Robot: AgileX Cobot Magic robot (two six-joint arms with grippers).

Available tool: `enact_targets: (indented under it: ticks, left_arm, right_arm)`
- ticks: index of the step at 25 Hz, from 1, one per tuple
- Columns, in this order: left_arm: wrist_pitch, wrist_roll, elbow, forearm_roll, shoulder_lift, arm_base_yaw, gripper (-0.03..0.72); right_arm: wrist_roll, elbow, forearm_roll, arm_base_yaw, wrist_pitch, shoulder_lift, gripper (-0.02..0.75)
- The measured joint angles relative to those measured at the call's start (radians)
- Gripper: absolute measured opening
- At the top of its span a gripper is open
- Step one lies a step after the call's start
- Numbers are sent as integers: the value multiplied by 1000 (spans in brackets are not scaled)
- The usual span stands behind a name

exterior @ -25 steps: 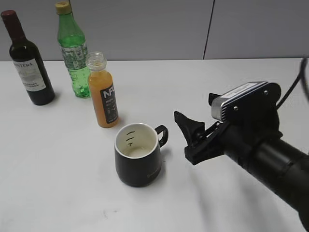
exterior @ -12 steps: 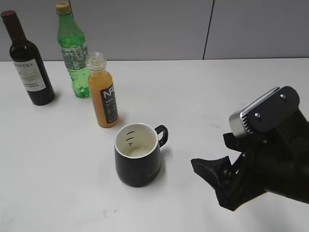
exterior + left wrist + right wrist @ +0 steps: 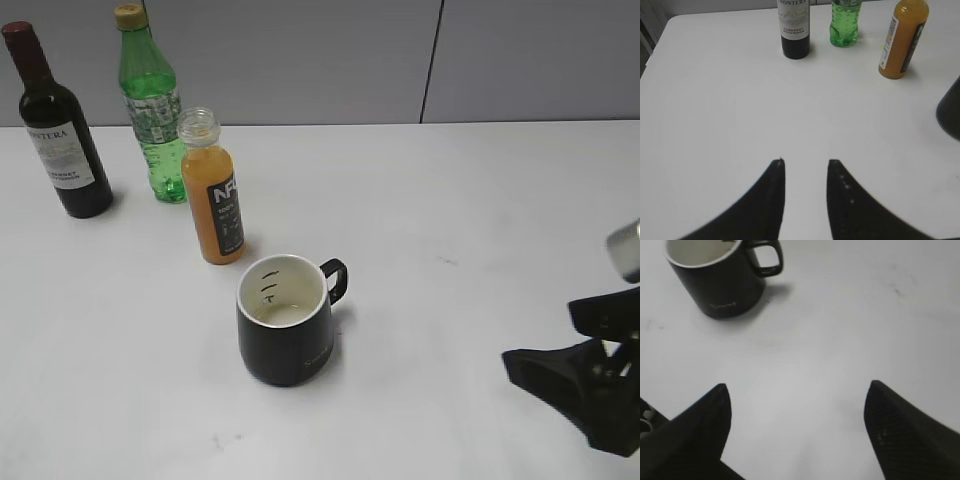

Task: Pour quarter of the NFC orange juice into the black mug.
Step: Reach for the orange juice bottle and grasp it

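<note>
The NFC orange juice (image 3: 213, 200) stands upright and uncapped on the white table, behind and left of the black mug (image 3: 285, 320); it also shows in the left wrist view (image 3: 902, 40). The mug has a white inside and its handle points right; it also shows in the right wrist view (image 3: 722, 275), and its edge shows in the left wrist view (image 3: 950, 110). My right gripper (image 3: 797, 390) is open and empty, low at the right edge of the exterior view (image 3: 570, 380), well right of the mug. My left gripper (image 3: 806, 162) is open and empty over bare table.
A dark wine bottle (image 3: 57, 125) and a green bottle with a yellow cap (image 3: 152, 105) stand at the back left, also in the left wrist view (image 3: 794, 27) (image 3: 845, 22). The white table (image 3: 450, 220) meets a grey wall behind.
My right arm has drawn back from beside the mug's handle toward the lower right corner of the view. The juice bottle and mug have not moved.
</note>
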Motion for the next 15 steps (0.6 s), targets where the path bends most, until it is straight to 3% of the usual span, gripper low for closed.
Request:
enact_targets:
  ticks: [7,15]
  left_arm:
    - [0,0,0,0,0,0,232]
    - [0,0,0,0,0,0,232]
  right_arm:
    - [125,-29,-149,-244,308,-276,620]
    - [203,-90,-258,-415,541,-563,606]
